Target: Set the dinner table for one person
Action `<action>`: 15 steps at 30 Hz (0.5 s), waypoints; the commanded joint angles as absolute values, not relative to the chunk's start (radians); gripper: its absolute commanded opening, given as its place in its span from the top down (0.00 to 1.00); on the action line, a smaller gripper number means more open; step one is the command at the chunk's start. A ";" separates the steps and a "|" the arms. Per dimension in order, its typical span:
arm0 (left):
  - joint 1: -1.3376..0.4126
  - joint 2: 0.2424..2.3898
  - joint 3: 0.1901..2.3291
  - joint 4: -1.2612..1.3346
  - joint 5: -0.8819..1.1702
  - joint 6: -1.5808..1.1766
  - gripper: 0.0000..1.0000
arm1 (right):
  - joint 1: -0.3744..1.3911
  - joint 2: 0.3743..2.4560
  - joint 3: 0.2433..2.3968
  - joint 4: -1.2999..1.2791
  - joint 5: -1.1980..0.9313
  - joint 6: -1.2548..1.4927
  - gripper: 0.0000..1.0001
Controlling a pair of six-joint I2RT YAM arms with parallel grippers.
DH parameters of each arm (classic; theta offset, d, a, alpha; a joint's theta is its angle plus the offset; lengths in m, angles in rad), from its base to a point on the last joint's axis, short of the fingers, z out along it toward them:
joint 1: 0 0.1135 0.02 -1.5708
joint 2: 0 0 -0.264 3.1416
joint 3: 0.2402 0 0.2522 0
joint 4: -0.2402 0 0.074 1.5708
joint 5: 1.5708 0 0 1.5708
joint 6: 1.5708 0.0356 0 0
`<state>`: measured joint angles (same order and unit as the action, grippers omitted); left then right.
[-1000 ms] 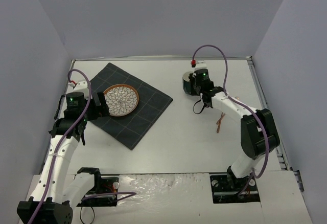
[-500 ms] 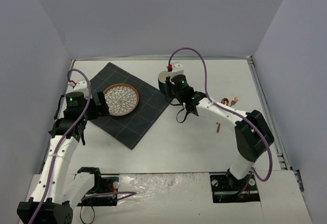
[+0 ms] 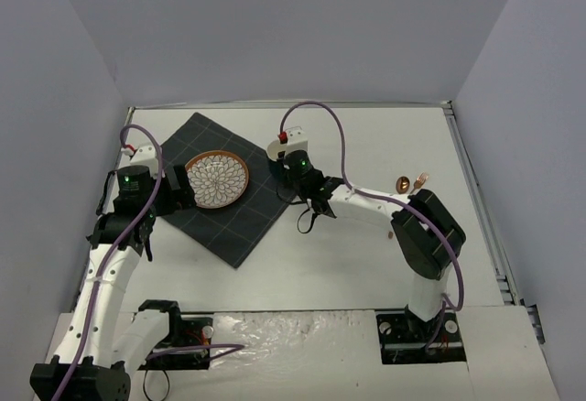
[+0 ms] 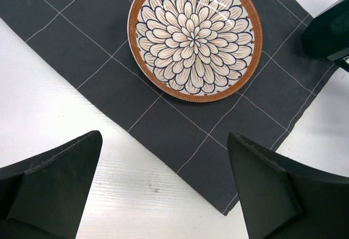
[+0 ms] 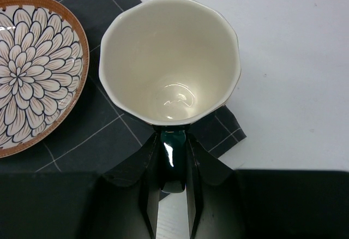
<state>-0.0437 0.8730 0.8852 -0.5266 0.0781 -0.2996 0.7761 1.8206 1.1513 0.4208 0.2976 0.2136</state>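
Observation:
The white dinner table (image 3: 348,268) bears a dark grey checked mat (image 3: 240,227). A flower-patterned plate (image 3: 218,178) with an orange rim lies on the mat and also shows in the left wrist view (image 4: 194,36). My right gripper (image 5: 173,165) is shut on the dark green handle of a cup (image 5: 169,59) with a cream inside. It holds the cup upright over the mat's right corner, beside the plate (image 5: 32,70); I cannot tell if the cup touches the mat. My left gripper (image 4: 164,138) is open and empty over the mat's near-left edge.
Copper cutlery lies on the right of the table: a spoon (image 3: 402,182) and a second piece (image 3: 420,179) side by side, and a small piece (image 3: 391,233) nearer the front. Grey walls stand round the table on three sides.
My right arm has carried the cup leftward from right of the table's centre to the mat's right corner, uncovering the copper cutlery. The left arm has not moved.

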 commanded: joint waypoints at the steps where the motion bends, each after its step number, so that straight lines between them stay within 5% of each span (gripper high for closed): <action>1: -0.040 0.862 0.913 -0.483 0.081 -0.301 0.03 | 0.778 1.772 1.151 0.635 0.393 0.242 1.00; 15: -0.040 0.861 0.913 -0.483 0.083 -0.300 0.03 | 0.779 1.790 1.041 0.657 0.364 0.302 1.00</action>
